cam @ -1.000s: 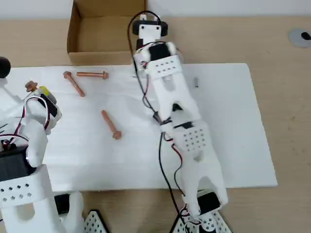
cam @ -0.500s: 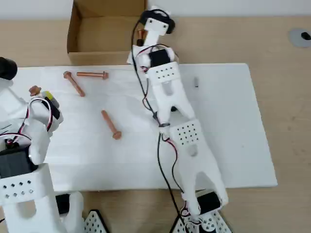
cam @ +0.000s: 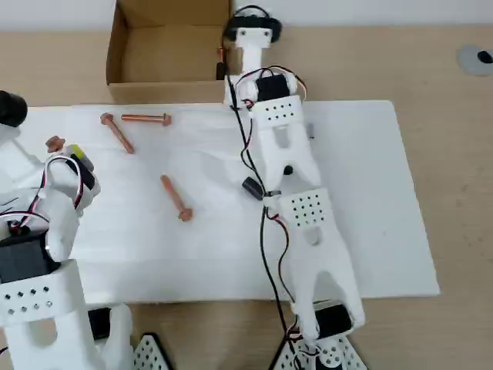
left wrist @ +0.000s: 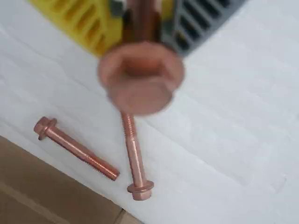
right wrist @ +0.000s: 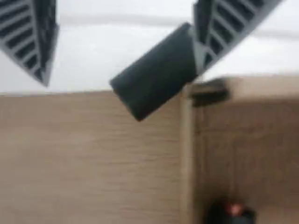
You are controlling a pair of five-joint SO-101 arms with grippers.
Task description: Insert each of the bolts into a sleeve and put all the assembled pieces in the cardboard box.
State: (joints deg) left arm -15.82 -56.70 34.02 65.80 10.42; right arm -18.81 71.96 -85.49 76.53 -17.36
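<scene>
Quick rundown from us. Our left gripper (left wrist: pixel 142 21) is pinching a copper flange bolt (left wrist: pixel 140 79) by the shank between its yellow and grey fingers (left wrist: pixel 79 18), with the head pointing straight at the wrist camera. In the high view, that bolt sits over the left edge of the white sheet (cam: pixel 370 231), up toward the far-left corner.

Three loose bolts lie on the sheet in that same far-left area. One (cam: pixel 146 119) runs along the far edge. A slanted one (cam: pixel 117 132) has its head just beside that bolt's tip. The third (cam: pixel 176 198) is further in toward the middle, apart from the other two.

The right arm (cam: pixel 296 193) is stretched across the sheet past its far edge. The right gripper (right wrist: pixel 122 72) has its fingers spread wide, and a black sleeve (right wrist: pixel 154 77) lies against just one of them, well apart from the other. In the right wrist view, that sleeve shows mostly in front of the wooden table and the sheet's edge, beside the corner of the cardboard box (cam: pixel 162 92). The box stands on the wooden table (cam: pixel 447 139) just beyond the sheet's far edge. From above we spot a copper shank at the box wall nearest the arm, but we can't tell if it's seated in the sleeve.
</scene>
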